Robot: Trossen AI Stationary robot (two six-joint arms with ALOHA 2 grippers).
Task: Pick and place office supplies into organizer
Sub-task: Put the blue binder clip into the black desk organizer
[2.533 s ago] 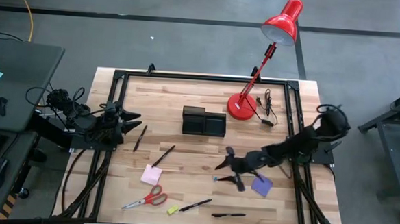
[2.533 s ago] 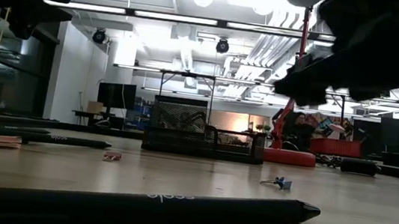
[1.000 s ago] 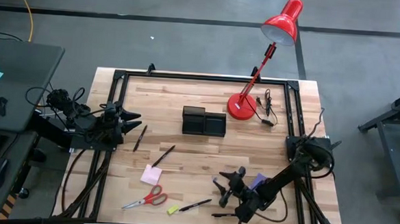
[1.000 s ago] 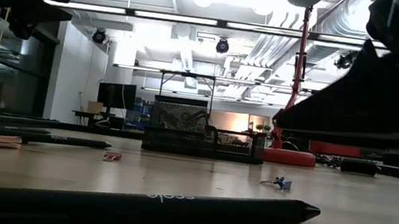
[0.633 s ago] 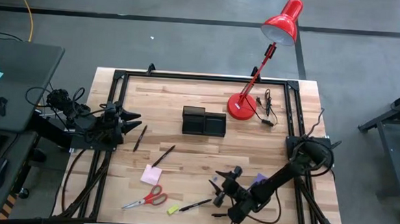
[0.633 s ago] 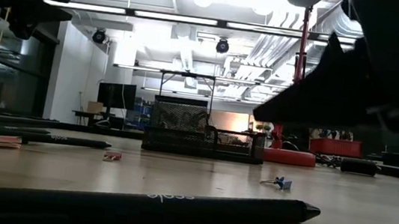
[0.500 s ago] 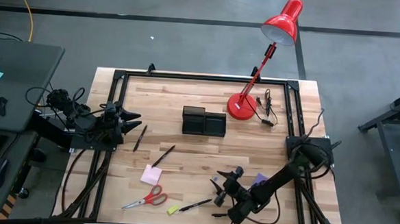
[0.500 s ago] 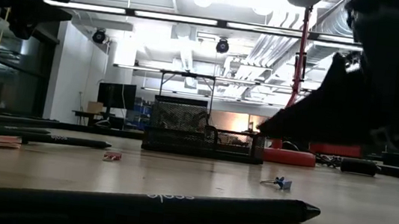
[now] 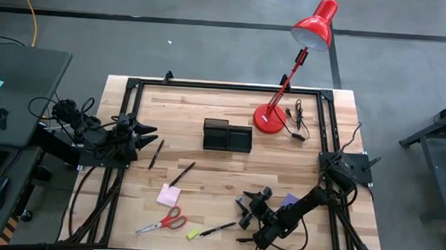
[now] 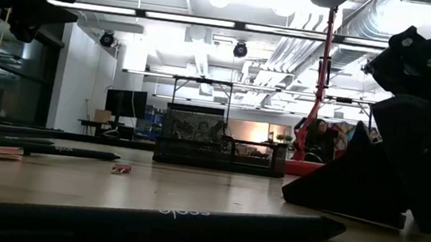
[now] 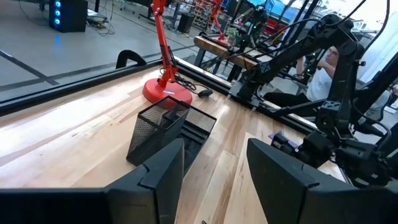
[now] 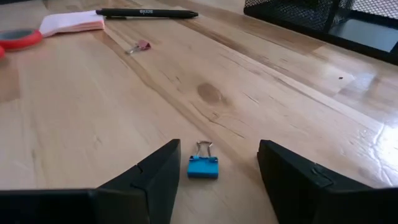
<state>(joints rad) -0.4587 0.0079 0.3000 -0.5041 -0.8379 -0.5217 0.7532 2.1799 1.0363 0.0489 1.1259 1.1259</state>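
Two arms from above: right hand (image 9: 243, 210) sits low at the desk's (image 9: 206, 158) near edge, well away from the organizer (image 9: 227, 135); left hand (image 9: 147, 134) waits far left, fingers spread, empty. Right wrist cam: fingers wide open either side of a blue binder clip (image 12: 203, 167), holding nothing.

Even overhead light, with heavy backlighting at bench level

From above, the bench (image 9: 206, 158) is evenly lit with only faint shadows. At bench height, ceiling strip lights (image 10: 186, 18) glare, turning the right claw (image 10: 371, 188) into a black silhouette, and the nearest pen (image 10: 148, 215) is soft. In the right wrist view, the wood beside the organizer (image 12: 323, 15) shows a pale sheen.
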